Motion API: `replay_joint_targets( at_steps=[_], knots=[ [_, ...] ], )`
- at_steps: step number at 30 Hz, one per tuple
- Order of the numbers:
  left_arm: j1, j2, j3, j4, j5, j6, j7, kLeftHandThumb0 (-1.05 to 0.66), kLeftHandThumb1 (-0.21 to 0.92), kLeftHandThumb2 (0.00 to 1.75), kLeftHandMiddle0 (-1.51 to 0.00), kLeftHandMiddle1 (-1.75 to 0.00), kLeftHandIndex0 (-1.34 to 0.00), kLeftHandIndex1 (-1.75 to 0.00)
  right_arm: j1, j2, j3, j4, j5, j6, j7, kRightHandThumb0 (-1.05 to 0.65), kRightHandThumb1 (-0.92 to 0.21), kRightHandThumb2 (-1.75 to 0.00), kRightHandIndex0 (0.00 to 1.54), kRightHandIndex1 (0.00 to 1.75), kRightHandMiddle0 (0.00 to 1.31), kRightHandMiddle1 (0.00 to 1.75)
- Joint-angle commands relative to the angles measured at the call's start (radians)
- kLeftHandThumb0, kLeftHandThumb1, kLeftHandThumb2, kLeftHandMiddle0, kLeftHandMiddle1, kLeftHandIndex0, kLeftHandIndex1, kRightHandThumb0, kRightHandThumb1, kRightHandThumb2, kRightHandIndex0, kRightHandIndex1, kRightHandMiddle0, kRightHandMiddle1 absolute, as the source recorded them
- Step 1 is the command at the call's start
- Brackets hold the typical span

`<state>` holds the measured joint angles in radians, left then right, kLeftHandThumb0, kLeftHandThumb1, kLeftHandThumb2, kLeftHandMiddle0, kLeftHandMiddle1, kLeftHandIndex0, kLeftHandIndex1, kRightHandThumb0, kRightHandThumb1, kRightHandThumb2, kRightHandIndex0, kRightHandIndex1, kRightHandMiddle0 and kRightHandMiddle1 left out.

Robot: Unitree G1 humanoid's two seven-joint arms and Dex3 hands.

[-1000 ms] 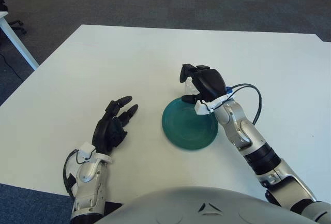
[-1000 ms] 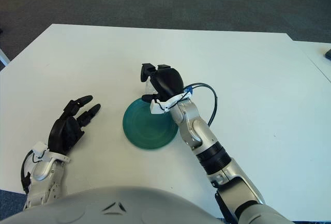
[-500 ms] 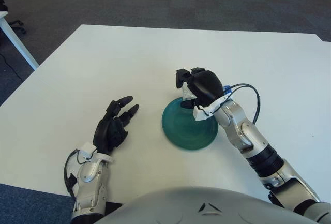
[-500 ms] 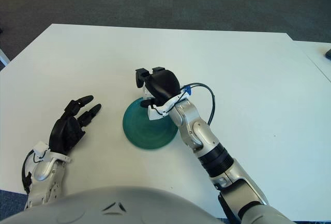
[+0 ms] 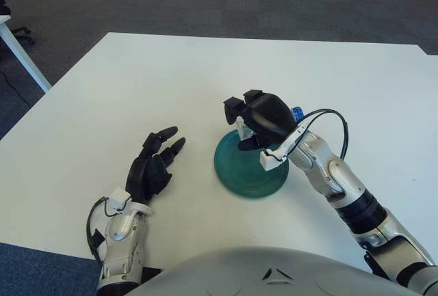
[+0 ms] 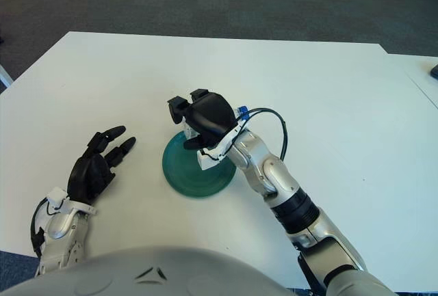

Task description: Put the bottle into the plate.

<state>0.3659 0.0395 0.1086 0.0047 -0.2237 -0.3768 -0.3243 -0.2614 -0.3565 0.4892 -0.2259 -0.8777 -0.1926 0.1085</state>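
Observation:
A round teal plate (image 5: pixel 250 171) lies on the white table near its front middle. My right hand (image 5: pixel 256 118) hovers over the plate's far left part, its black fingers curled around a clear bottle (image 5: pixel 244 130) with a blue cap (image 5: pixel 296 113). Most of the bottle is hidden inside the hand; only a clear sliver and the cap show. The plate (image 6: pixel 195 174) has nothing lying in it. My left hand (image 5: pixel 152 164) shows to the left of the plate, fingers spread, holding nothing.
The white table (image 5: pixel 137 84) stretches wide around the plate. A black cable (image 5: pixel 335 122) loops off my right wrist. Another white table's leg (image 5: pixel 20 53) stands at the far left, over dark carpet.
My right hand has carried the bottle left and towards me, from the plate's far right rim to above the plate's far left part. The left hand has barely moved.

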Motion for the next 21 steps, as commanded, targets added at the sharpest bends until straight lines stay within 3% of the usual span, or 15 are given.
replay_joint_targets(
  at_steps=[1,5,21],
  knots=[
    [0.008,0.000,-0.004,-0.009,0.009,-0.007,0.013,-0.64,0.92,0.96,-0.67,0.00,-0.26,-0.80,0.018,0.005,-0.038,-0.070,0.077,0.039,0.093,-0.14,-0.29,-1.18,1.04,1.75,0.89,1.75],
    [0.007,-0.002,-0.008,-0.010,0.012,-0.006,0.017,-0.64,0.92,0.96,-0.67,0.00,-0.26,-0.80,0.052,0.013,-0.053,-0.106,0.135,0.098,0.183,-0.12,-0.29,-1.19,1.03,1.75,0.88,1.75],
    [0.017,-0.006,-0.025,-0.025,0.021,-0.005,0.033,-0.64,0.92,0.96,-0.67,0.00,-0.26,-0.80,0.106,0.036,-0.091,-0.160,0.279,0.119,0.245,-0.14,-0.33,-1.19,1.08,1.75,0.91,1.75]
  ],
)
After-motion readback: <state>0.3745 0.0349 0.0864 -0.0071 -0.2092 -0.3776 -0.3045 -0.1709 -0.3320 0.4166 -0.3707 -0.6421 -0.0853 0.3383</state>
